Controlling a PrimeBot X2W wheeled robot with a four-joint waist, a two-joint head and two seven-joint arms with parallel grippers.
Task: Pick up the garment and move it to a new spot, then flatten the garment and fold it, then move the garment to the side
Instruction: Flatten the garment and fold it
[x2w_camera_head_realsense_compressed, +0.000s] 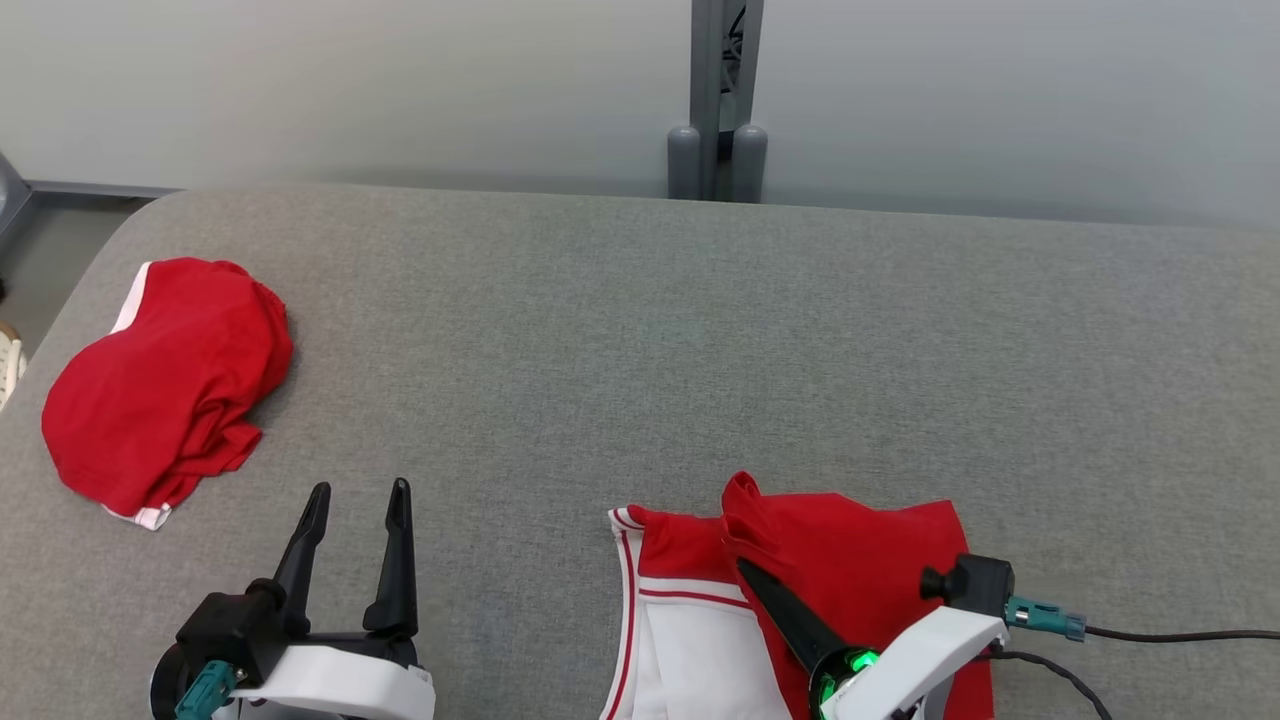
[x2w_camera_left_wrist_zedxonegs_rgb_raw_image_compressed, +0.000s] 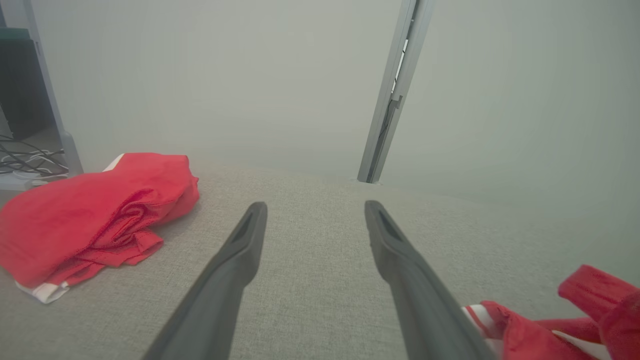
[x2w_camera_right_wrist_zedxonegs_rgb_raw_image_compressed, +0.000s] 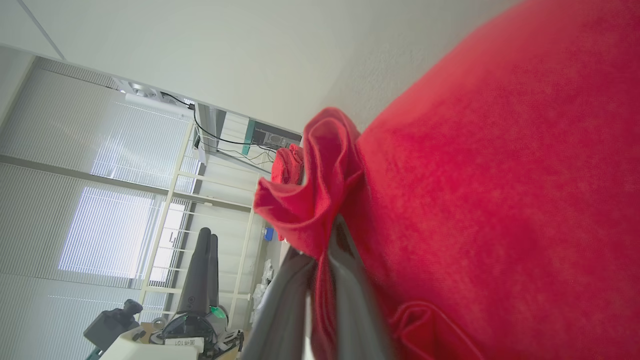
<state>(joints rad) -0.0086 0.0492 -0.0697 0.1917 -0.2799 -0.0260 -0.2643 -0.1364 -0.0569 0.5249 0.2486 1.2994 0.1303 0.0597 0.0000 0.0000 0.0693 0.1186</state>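
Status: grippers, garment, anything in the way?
Left gripper open, empty. Right gripper shut on a fold of the garment. Second red garment far left, clear of both.

- The tabletop (x2w_camera_head_realsense_compressed: 640, 330) lies bare across its middle and far right.
- A crumpled red heap (x2w_camera_head_realsense_compressed: 160, 380) blocks the left side.
- The red-and-white garment (x2w_camera_head_realsense_compressed: 860, 570) occupies the near edge.
- A grey post (x2w_camera_head_realsense_compressed: 718, 100) stands behind the far edge.

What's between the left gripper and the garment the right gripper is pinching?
Nothing. In the head view the table between the left gripper and the garment is bare.
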